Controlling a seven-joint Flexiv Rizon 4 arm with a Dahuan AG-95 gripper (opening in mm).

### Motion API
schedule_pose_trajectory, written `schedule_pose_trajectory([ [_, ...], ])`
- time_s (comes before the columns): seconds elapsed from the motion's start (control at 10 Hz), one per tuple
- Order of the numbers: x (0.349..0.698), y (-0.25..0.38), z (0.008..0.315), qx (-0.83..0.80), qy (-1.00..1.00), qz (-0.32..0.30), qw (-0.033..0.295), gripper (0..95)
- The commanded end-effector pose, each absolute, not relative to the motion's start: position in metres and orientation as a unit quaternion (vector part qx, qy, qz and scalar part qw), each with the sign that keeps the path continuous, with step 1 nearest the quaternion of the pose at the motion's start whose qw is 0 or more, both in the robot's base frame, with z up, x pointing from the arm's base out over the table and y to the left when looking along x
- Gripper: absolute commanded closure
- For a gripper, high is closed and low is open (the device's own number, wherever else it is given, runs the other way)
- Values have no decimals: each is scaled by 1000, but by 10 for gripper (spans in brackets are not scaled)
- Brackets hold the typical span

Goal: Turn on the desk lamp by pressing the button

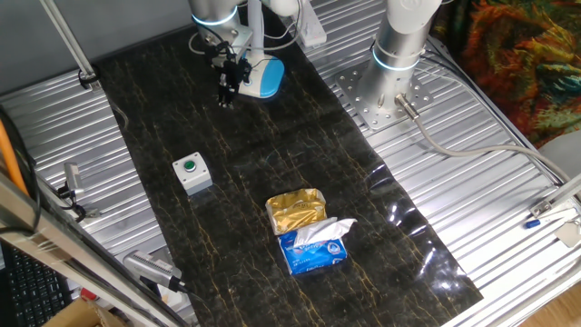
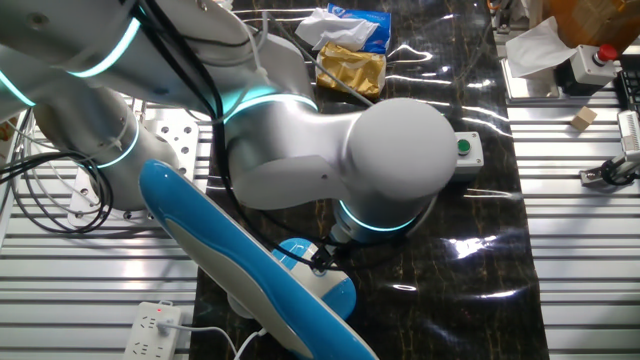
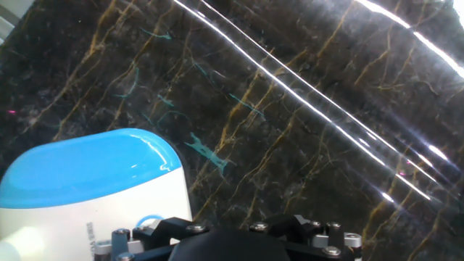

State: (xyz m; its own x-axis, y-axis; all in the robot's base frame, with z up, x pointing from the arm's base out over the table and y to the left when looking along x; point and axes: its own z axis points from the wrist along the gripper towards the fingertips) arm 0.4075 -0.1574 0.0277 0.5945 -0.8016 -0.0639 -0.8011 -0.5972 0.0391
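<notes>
The desk lamp's flat base (image 1: 264, 78), with a light blue rim and white centre, sits at the far end of the dark mat. Its slim white stem (image 1: 257, 32) rises beside the arm. My gripper (image 1: 226, 94) points down at the mat just left of the base, close to it. In the hand view the base (image 3: 94, 185) fills the lower left, with a small blue ring mark (image 3: 148, 218) on its white face. Only the gripper's black body (image 3: 239, 243) shows there, and the fingertips are hidden. In the other fixed view the lamp's head covers part of the base (image 2: 325, 285).
A grey box with a green button (image 1: 192, 173) sits mid-mat on the left. A gold packet (image 1: 295, 211) and a blue tissue pack (image 1: 313, 247) lie nearer the front. A grey robot pedestal (image 1: 399, 41) stands right of the lamp. The lamp's blue-and-white head (image 2: 220, 255) reaches across the other fixed view.
</notes>
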Motion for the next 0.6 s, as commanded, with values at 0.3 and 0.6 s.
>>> schedule_pose_trajectory([
  [0.3,405,-165,16,881,-469,-58,0,0],
  [0.6,404,-165,15,887,-460,-28,-16,0],
])
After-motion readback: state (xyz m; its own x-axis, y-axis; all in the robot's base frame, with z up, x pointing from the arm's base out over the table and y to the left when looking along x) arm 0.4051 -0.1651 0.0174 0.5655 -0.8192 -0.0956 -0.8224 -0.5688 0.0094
